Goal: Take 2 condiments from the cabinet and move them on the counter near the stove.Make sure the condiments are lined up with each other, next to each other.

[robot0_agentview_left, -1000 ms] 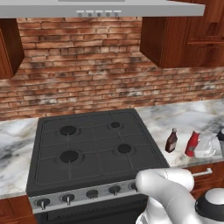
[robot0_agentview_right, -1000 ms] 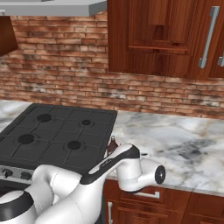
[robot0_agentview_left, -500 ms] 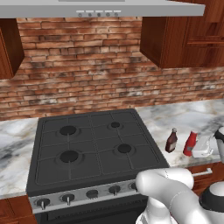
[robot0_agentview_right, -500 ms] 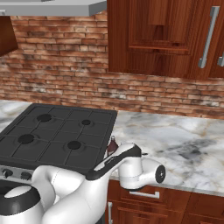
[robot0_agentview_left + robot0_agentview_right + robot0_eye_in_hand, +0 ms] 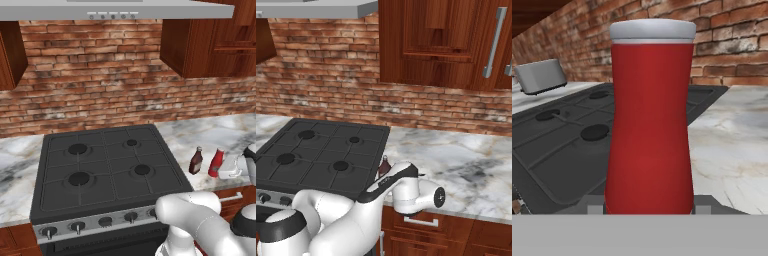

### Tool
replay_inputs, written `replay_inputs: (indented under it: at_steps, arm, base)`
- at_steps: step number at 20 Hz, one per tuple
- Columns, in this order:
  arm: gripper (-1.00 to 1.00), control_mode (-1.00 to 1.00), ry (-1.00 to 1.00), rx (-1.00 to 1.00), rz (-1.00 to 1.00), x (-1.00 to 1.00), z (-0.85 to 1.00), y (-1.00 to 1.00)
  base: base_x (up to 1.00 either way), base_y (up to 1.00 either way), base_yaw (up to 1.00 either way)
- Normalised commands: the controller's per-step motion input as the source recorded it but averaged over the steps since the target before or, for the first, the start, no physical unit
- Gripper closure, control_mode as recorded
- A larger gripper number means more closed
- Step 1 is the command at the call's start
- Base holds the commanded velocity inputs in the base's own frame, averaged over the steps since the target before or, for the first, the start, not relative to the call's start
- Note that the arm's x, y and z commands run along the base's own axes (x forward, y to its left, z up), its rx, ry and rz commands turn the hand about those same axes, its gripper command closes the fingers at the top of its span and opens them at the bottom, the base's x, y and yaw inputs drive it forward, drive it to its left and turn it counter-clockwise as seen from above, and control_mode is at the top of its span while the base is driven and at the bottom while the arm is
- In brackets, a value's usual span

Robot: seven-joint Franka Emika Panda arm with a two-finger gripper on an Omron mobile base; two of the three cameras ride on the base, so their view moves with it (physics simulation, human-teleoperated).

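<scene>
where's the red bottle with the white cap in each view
Left base view: the red bottle stands on the counter right of the stove, beside the maroon bottle.
Right base view: I can't make it out behind the arm.
Hand view: centre, close up.
Shared landmark: the stove.

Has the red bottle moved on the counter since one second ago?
Yes. In the left base view the red bottle stands a little closer to the maroon bottle, right of the stove, than before.
</scene>
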Motion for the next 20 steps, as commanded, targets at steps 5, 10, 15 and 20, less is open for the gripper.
replay_inputs:
  at_steps: [5, 10, 15, 20]
  arm:
    - [1.0, -1.0, 0.0, 0.0, 0.0, 0.07, 0.0, 0.04]
    - [1.0, -1.0, 0.0, 0.0, 0.0, 0.03, 0.0, 0.02]
    - [1.0, -1.0, 0.0, 0.0, 0.0, 0.04, -0.01, 0.06]
    - [1.0, -1.0, 0.0, 0.0, 0.0, 0.05, -0.03, 0.09]
  base:
    - [0.0, 0.0, 0.0]
    - [0.0, 0.0, 0.0]
    - [0.0, 0.0, 0.0]
    - [0.0, 0.0, 0.0]
